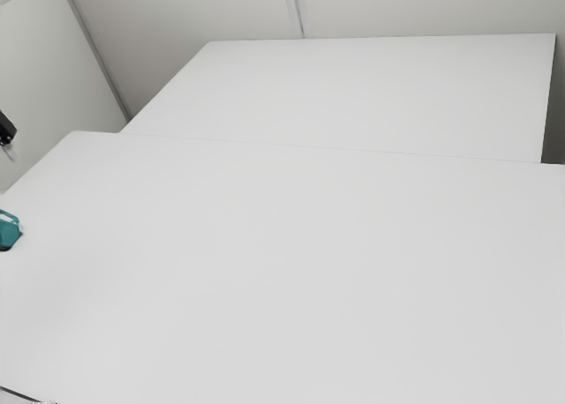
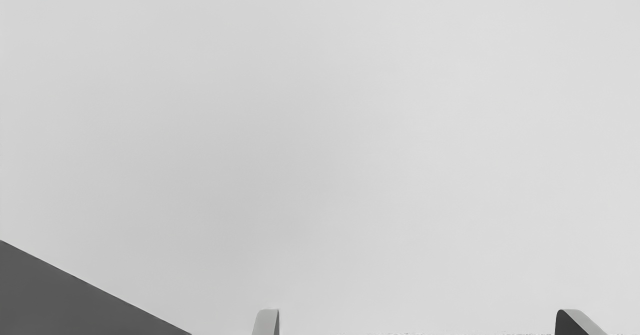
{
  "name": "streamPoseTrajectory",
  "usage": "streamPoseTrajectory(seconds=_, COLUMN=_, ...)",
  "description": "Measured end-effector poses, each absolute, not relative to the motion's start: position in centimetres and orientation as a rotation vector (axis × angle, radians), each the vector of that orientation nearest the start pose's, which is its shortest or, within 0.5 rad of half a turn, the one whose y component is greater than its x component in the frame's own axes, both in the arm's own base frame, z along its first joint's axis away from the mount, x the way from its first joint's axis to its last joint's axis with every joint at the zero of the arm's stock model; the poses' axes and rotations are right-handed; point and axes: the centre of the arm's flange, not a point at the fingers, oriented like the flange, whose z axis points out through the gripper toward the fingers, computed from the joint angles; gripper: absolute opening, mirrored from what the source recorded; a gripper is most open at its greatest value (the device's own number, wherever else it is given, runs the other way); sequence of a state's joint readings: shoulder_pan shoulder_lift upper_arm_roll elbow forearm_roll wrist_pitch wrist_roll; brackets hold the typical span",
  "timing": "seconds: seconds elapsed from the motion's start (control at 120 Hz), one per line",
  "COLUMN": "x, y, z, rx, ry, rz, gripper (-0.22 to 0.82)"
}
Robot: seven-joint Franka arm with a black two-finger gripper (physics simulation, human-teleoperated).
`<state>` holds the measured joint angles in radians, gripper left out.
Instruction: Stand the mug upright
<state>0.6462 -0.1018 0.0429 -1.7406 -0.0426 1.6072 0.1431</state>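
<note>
In the exterior view, the teal mug with a looped handle [image 1: 8, 233] sits at that view's left edge, which cuts off part of it. It is on the smooth white table [image 1: 291, 272]. The loop rises above the body, and a dark patch shows along the body's underside; which way the mouth faces I cannot tell.

The black two-finger gripper [image 1: 10, 149] is at the same edge, higher in the picture than the mug and well apart from it. Past the table, the exterior view also has a second flat white surface [image 1: 353, 86] and pale grey walls with upright seams [image 1: 212, 11]. A thin dark strip [image 1: 19, 394] crosses its near left corner.

The wrist view gives the fingers close up: two grey tips [image 2: 265, 323], with dark faces, standing wide apart. The jaws are open and have hold of nothing. Beyond them lies a plain pale surface, bordered on one side by a dark grey area [image 2: 60, 305] with a straight slanting edge; what that area is, I cannot tell.
</note>
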Motion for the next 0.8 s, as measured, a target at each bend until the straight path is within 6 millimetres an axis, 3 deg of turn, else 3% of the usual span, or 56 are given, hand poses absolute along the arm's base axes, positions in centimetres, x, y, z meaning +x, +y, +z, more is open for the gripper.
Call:
streamPoseTrajectory(seconds=0.15, x=34.6, y=42.8, z=53.9, rx=-3.174, ry=-1.072, rz=0.095, gripper=0.60)
streamPoseTrajectory(seconds=0.308, x=28.0, y=50.6, z=49.2, rx=-3.269, ry=-1.158, rz=0.013, gripper=0.60)
streamPoseTrajectory(seconds=0.5, x=26.1, y=56.7, z=45.8, rx=-3.379, ry=-0.967, rz=-0.142, gripper=0.60)
streamPoseTrajectory(seconds=0.8, x=26.4, y=64.1, z=40.8, rx=-3.462, ry=-0.591, rz=-0.403, gripper=0.60)
